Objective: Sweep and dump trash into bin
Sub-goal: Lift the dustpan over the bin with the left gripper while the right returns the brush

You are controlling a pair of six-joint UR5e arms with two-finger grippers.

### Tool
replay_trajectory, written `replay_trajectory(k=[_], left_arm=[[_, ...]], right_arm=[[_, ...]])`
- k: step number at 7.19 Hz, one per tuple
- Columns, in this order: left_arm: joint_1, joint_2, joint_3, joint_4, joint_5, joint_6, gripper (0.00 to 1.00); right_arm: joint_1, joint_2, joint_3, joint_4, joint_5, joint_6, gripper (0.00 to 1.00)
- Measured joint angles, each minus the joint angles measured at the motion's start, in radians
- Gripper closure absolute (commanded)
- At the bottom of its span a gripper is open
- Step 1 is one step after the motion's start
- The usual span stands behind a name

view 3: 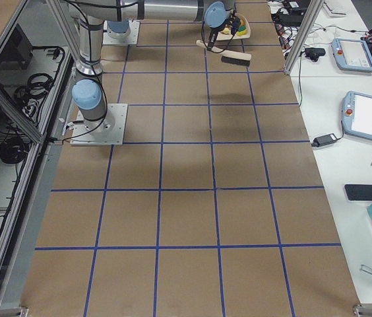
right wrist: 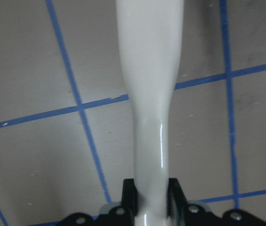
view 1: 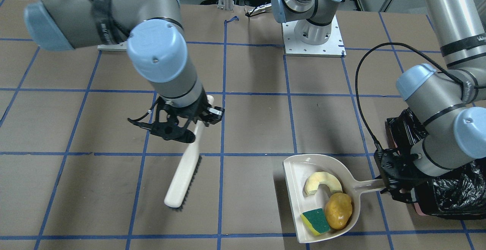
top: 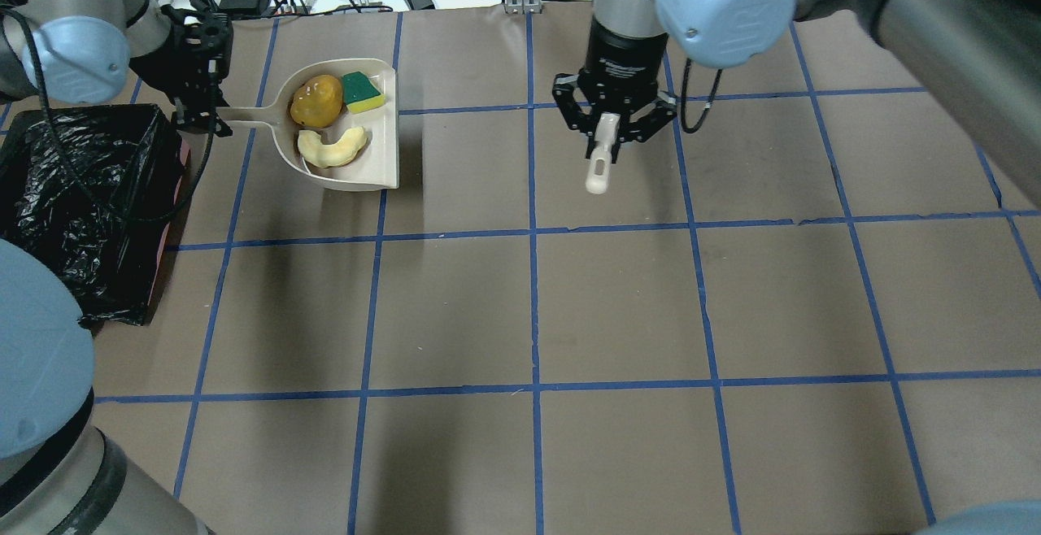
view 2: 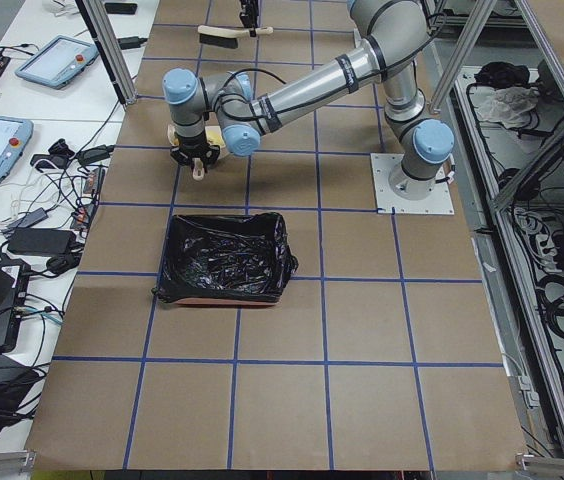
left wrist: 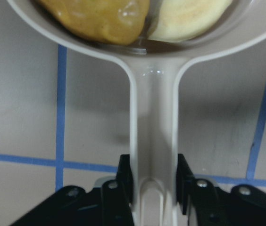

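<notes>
The dustpan (top: 378,149), clamped at its handle by the left gripper (top: 210,116) beside the bin (top: 81,202), holds the foam piece (top: 332,150), sponge (top: 363,92) and amber lump (top: 316,101). The right gripper (top: 608,130) grips the brush (top: 598,167).

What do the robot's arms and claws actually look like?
The left arm and right arm are silvery-grey tubes with rounded pale-blue joint caps and black straps. A black cable loops along the left arm. The left gripper and right gripper are black, skeletal two-finger claws.
</notes>
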Motion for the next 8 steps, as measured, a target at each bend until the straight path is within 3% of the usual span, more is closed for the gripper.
replay_trajectory(k=[2, 4, 6, 8], left_arm=[[0.113, 0.031, 0.088, -0.140, -0.001, 0.157, 0.80], [0.256, 0.034, 0.143, -0.194, -0.003, 0.340, 0.81], [0.361, 0.027, 0.178, -0.201, 0.000, 0.487, 0.83], [0.445, 0.014, 0.220, -0.198, 0.003, 0.630, 0.86]], right_arm=[[-0.137, -0.077, 0.084, 0.026, -0.084, -0.213, 1.00], [-0.290, -0.097, 0.166, 0.008, -0.115, -0.419, 1.00], [-0.419, -0.089, 0.274, -0.144, -0.117, -0.567, 1.00], [-0.458, -0.059, 0.362, -0.323, -0.118, -0.603, 1.00]])
